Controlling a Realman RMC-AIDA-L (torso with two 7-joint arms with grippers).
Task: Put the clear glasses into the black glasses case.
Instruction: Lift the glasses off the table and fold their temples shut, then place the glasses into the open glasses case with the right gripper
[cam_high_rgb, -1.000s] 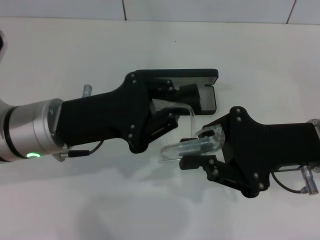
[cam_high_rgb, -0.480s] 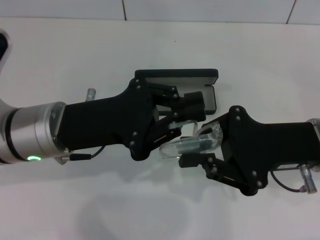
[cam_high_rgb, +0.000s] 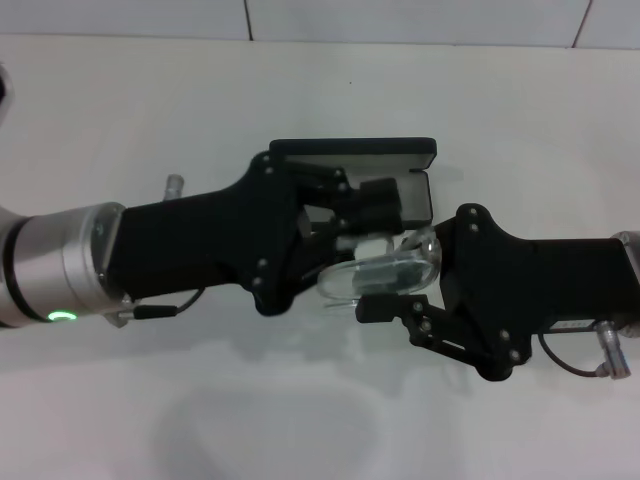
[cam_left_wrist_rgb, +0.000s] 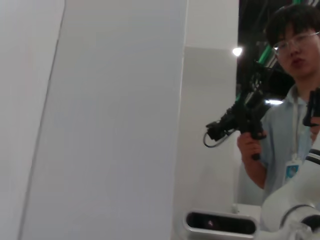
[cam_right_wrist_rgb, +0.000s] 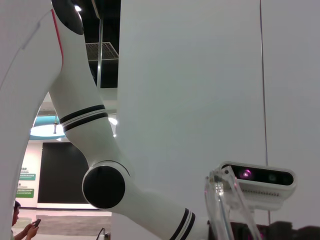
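Head view shows the clear glasses (cam_high_rgb: 385, 272) pinched between the right end effector (cam_high_rgb: 400, 285) and left end effector (cam_high_rgb: 362, 225), just before the open black glasses case (cam_high_rgb: 405, 185); light, slippery, fragile, best held by the frame.

Bright even light, soft shadows, mild blur
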